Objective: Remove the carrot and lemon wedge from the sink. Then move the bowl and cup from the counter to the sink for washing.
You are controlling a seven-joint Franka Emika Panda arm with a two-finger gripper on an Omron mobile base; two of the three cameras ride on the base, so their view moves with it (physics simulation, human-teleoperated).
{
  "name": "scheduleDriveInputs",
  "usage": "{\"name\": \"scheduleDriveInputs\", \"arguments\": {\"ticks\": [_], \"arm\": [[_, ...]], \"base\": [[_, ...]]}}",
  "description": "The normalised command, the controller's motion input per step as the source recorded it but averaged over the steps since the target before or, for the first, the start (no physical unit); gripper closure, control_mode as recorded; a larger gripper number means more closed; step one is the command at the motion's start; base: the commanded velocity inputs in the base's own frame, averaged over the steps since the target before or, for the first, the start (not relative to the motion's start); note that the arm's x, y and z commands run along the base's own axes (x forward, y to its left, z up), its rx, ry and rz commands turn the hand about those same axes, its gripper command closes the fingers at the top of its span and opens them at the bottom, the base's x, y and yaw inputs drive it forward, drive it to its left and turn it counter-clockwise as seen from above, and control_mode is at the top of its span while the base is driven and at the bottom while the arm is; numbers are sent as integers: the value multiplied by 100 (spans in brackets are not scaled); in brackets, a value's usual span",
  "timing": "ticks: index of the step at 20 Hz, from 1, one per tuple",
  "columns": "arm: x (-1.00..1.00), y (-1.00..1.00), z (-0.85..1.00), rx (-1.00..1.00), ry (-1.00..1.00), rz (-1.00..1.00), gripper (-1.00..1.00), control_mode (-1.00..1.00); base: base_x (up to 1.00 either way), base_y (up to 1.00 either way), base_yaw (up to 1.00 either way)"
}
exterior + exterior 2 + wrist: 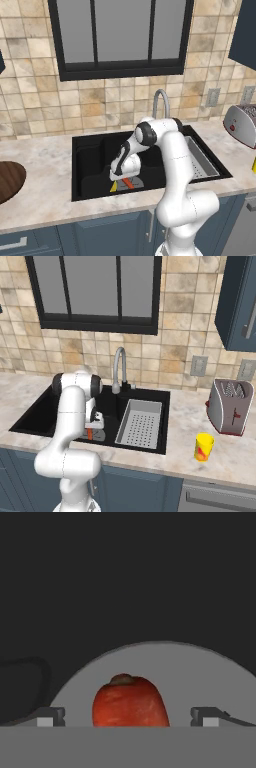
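The orange-red carrot (128,183) (90,434) lies on the round grey drain (200,677) at the bottom of the black sink (80,150) (40,416). A yellow lemon wedge (114,187) sits just to the carrot's left. My gripper (123,176) (129,718) is lowered into the basin and stands open, one fingertip (50,717) on each side of the carrot (130,704), not closed on it. The dark brown bowl (7,180) rests on the counter (40,160) at the far left. The yellow cup (204,447) stands on the counter (190,416) right of the sink.
A curved silver faucet (160,100) (119,368) rises behind the basin. A grey perforated tray (200,162) (140,423) fills the sink's right part. A silver toaster (240,125) (230,406) stands at the right, behind the cup.
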Motion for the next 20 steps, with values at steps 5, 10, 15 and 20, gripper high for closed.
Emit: {"name": "scheduleDriveInputs", "arguments": {"ticks": [5,10,15,20], "arm": [[6,1,-19,0,8,0,100,-100],[5,0,-20,-3,8,0,100,-100],[0,0,-23,-7,4,0,100,-100],[0,1,-17,-6,2,0,100,-100]], "base": [[0,0,0],[0,0,0],[0,0,0],[0,0,0]]}}
